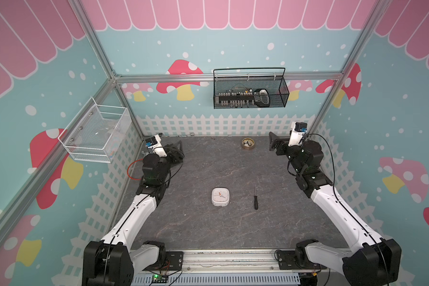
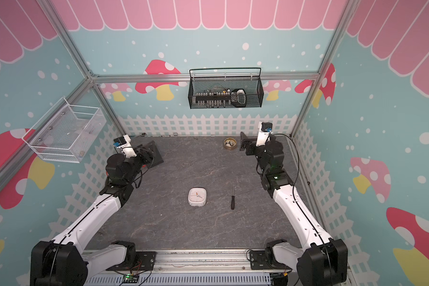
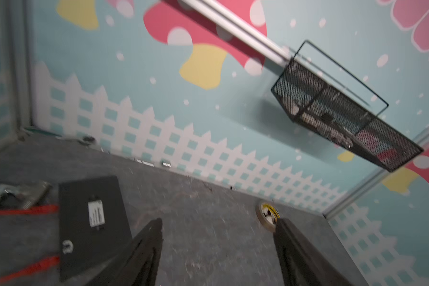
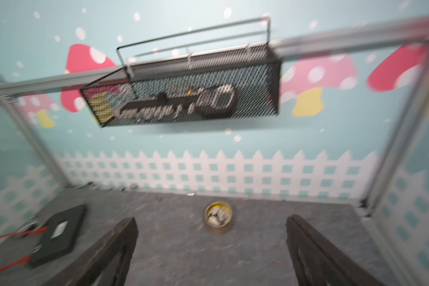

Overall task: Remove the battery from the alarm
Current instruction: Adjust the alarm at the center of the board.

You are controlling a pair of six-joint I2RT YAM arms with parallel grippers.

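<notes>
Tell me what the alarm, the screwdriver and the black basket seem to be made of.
The alarm: probably white plastic, smooth rounded shell. The screwdriver: thin metal-looking shaft, black handle, perhaps plastic. The black basket: dark-coated metal mesh, see-through grid on wire frame.

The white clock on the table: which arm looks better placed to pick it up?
Probably the left. The alarm lies a little nearer the left hand, open and empty; the screwdriver lies between it and the right arm.
</notes>
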